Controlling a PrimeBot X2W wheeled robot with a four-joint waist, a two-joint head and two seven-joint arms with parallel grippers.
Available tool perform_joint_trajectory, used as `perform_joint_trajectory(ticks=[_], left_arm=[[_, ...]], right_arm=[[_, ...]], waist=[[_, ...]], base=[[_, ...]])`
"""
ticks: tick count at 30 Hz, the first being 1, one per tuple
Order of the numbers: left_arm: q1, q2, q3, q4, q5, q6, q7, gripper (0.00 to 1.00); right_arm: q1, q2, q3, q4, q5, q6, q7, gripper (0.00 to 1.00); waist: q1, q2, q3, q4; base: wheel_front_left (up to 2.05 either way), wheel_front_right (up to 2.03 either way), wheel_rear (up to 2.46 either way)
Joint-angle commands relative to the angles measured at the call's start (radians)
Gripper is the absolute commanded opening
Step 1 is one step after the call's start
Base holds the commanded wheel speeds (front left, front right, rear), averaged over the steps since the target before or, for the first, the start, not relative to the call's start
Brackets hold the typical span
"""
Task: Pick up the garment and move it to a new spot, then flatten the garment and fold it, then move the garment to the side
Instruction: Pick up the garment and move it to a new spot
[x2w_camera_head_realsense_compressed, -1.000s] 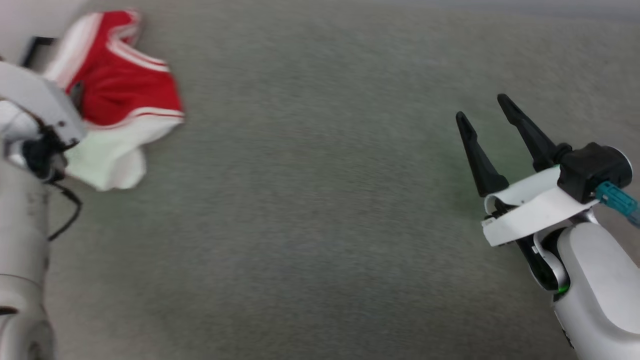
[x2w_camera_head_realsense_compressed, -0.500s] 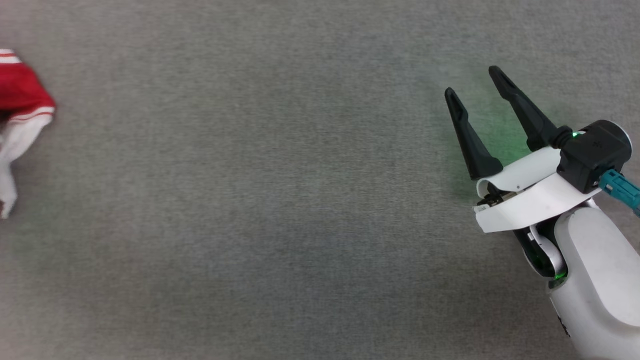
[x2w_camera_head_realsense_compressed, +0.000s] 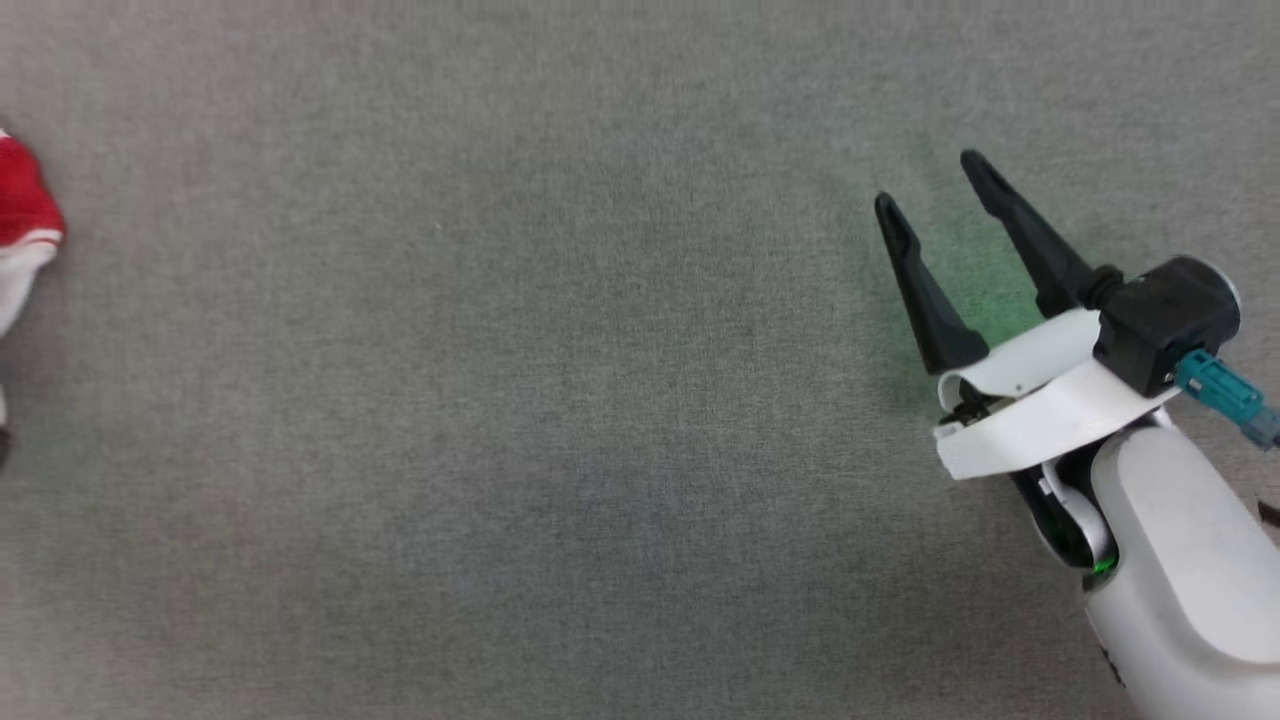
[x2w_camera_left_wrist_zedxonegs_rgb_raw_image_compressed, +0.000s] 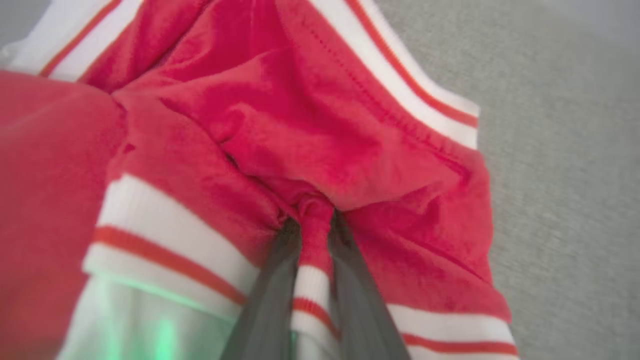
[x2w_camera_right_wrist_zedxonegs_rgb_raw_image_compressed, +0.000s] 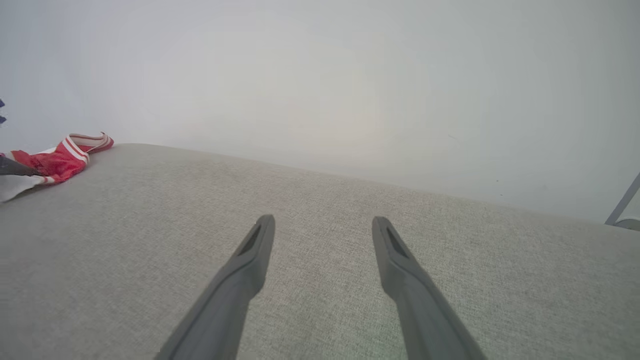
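grey cloth surface (x2w_camera_head_realsense_compressed: 600, 400); left end effector (x2w_camera_left_wrist_zedxonegs_rgb_raw_image_compressed: 315, 222) pinches the red garment (x2w_camera_left_wrist_zedxonegs_rgb_raw_image_compressed: 310, 125).

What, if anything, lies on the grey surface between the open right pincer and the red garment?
Nothing visible does: bare grey surface runs from the right pincer to the garment at the far left.

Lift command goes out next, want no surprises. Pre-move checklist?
1. Left hand closed on a fold of the garment: ok.
2. Fold seated deep enough to survive the lift: cannot tell.
3. Right hand open, apart from the cloth: ok.
4. Garment centred in head view: not ok, it sits at the left edge.
5. Grey surface offers a drop spot: ok.
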Motion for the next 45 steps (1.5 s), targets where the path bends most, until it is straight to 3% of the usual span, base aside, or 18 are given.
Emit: perform_joint_trajectory(ticks=[1,5,10,19,25,31,36,40,44,45], left_arm=[[0.028,-0.046,-0.010,0.009,-0.002,-0.017,-0.005,0.00],[0.003,-0.024,-0.017,-0.039,-0.017,-0.019,-0.099,0.00],[-0.003,-0.081,-0.118,-0.180,-0.082,-0.022,-0.106,0.00],[0.054,-0.142,-0.366,-0.634,-0.355,-0.020,0.060,0.00],[0.115,-0.180,-0.492,-0.909,-0.459,-0.020,0.187,0.00],[0.115,-0.219,-0.618,-1.066,-0.496,-0.020,0.283,0.00],[0.055,-0.264,-0.728,-1.155,-0.543,-0.021,0.291,0.00],[0.001,-0.235,-0.845,-1.179,-0.582,-0.020,0.274,0.00],[-0.054,-0.118,-0.985,-1.152,-0.601,-0.019,0.278,0.00],[-0.054,-0.118,-0.985,-1.152,-0.601,-0.019,0.278,0.00]], right_arm=[[0.019,0.005,-0.004,0.003,0.002,-0.001,-0.001,1.00],[0.054,0.020,-0.016,0.018,0.012,-0.001,-0.001,1.00],[0.104,0.038,-0.058,0.021,0.026,-0.001,-0.001,1.00],[0.203,0.085,-0.145,0.005,0.039,-0.001,-0.001,1.00],[0.234,0.111,-0.196,-0.016,0.042,-0.001,-0.001,1.00],[0.216,0.152,-0.219,-0.037,0.052,-0.001,-0.001,1.00],[0.225,0.174,-0.244,-0.041,0.061,-0.001,-0.001,1.00],[0.225,0.191,-0.255,-0.044,0.069,-0.001,-0.001,1.00],[0.220,0.201,-0.258,-0.046,0.081,-0.001,-0.001,1.00],[0.220,0.201,-0.258,-0.046,0.081,-0.001,-0.001,1.00]], waist=[[0.0000,0.0000,-0.080,0.032],[0.0000,0.0000,-0.150,0.041],[0.0000,0.0000,-0.205,0.048],[0.0000,0.0000,-0.250,0.007],[0.0000,0.0000,-0.244,-0.061],[0.0000,0.0000,-0.201,-0.164],[0.0000,0.0000,-0.169,-0.230],[0.0000,0.0000,-0.149,-0.272],[0.0000,0.0000,-0.139,-0.302],[0.0000,0.0000,-0.139,-0.302]], base=[[0.00,0.00,0.00],[0.00,0.00,0.00],[0.00,0.00,0.00],[0.00,0.00,0.00],[0.00,0.00,0.00],[0.00,0.00,0.00],[0.00,0.00,0.00],[0.00,0.00,0.00],[0.00,0.00,0.00],[0.00,0.00,0.00]])
